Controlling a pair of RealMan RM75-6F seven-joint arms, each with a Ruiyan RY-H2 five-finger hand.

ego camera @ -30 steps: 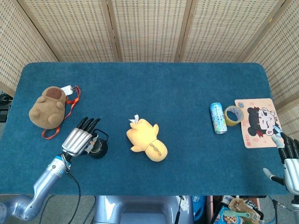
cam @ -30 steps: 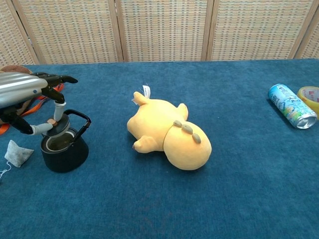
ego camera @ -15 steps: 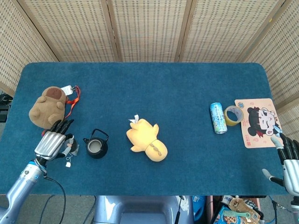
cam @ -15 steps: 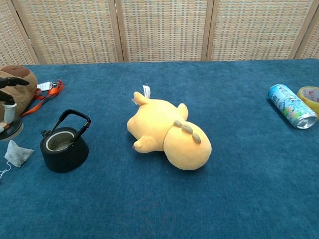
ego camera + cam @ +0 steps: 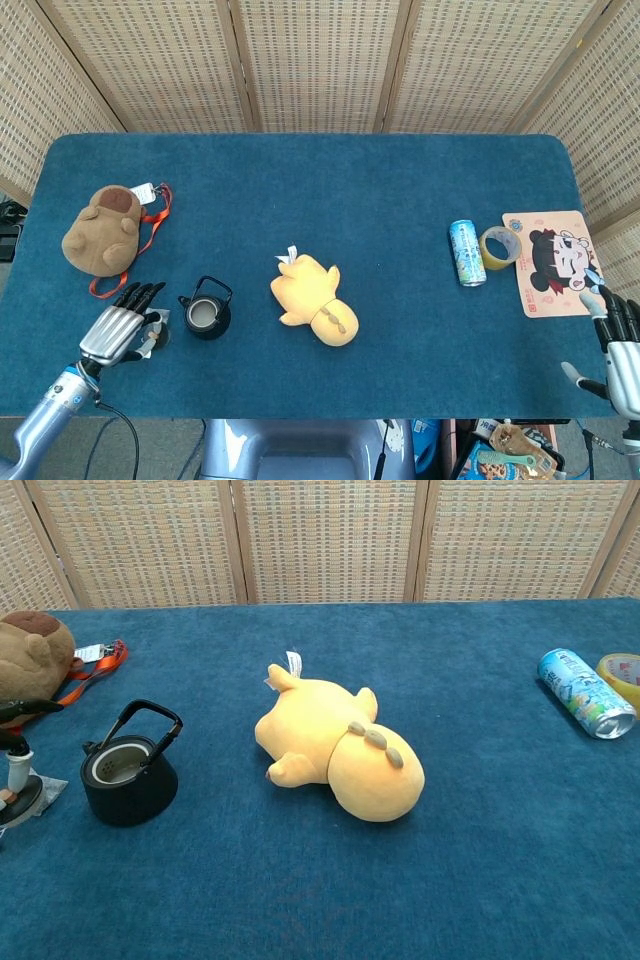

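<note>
- Left robot hand (image 5: pixel 118 333) grips the teapot lid (image 5: pixel 18 798) low over the tabletop (image 5: pixel 400 200), lid tilted.
- Lidless black teapot (image 5: pixel 205 315) just right of it (handle upright).
- Right robot hand (image 5: pixel 620 350): empty, fingers apart.

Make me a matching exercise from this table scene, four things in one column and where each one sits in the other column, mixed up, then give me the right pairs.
Things:
1. black teapot
2. yellow plush toy
3. drink can
4. brown plush toy

Places:
A. lying on its side next to the roll of tape
B. far left of the table, with an orange strap beside it
C. middle of the blue table
D. just right of the left robot hand, lid off

Pairs: 1-D, 2-C, 3-A, 4-B
</note>
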